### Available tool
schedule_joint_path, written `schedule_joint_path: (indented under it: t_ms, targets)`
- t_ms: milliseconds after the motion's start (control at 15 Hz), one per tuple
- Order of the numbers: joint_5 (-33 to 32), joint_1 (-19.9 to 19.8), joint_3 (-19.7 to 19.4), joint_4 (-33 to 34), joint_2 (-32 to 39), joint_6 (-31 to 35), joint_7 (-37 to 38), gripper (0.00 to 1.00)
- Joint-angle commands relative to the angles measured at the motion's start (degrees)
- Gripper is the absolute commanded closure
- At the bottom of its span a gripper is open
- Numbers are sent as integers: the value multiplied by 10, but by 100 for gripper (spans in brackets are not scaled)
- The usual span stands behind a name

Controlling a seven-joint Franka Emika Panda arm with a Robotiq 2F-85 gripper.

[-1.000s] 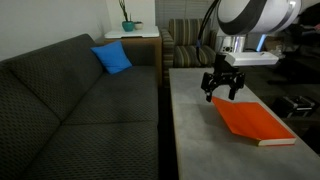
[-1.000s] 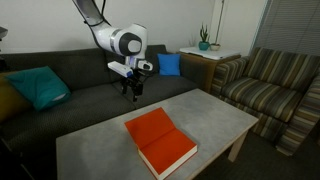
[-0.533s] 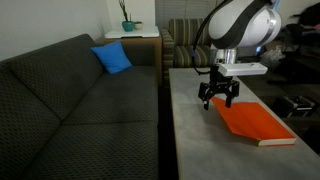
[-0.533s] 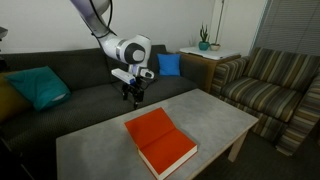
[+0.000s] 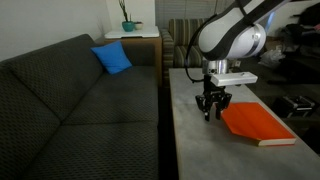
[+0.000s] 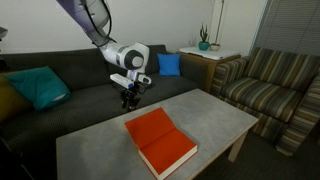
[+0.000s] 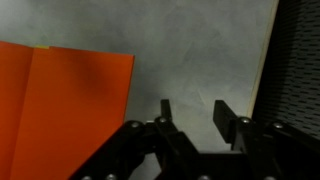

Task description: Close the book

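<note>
The book [image 5: 258,123] is orange-red and lies flat on the grey table [image 5: 200,155], with pale page edges along its near side. It also shows in an exterior view [image 6: 158,140] and fills the left of the wrist view [image 7: 60,110], where a crease runs near its left side. My gripper [image 5: 211,115] hangs low over the table just beside the book's edge nearest the sofa, fingers pointing down. In the wrist view the gripper [image 7: 192,115] has its fingers apart with only bare table between them; it holds nothing.
A dark sofa [image 5: 70,100] runs along the table's side, with a blue cushion [image 5: 113,58] and a teal cushion [image 6: 38,85] on it. A striped armchair [image 6: 270,85] stands beyond the table. A side table carries a plant [image 6: 204,40].
The gripper has come down towards the table. Its fingers stand closer together than before.
</note>
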Motion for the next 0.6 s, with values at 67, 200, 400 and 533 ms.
schedule_joint_path:
  t_ms: [67,200,400,533]
  targets:
    - [-8,2,-17,73,52,-23,5,90]
    - [-11,3,-23,95,70,-23,7,99]
    - [-11,4,-29,56,50,-6,5,100]
    - [-14,9,-34,54,50,-2,9,100]
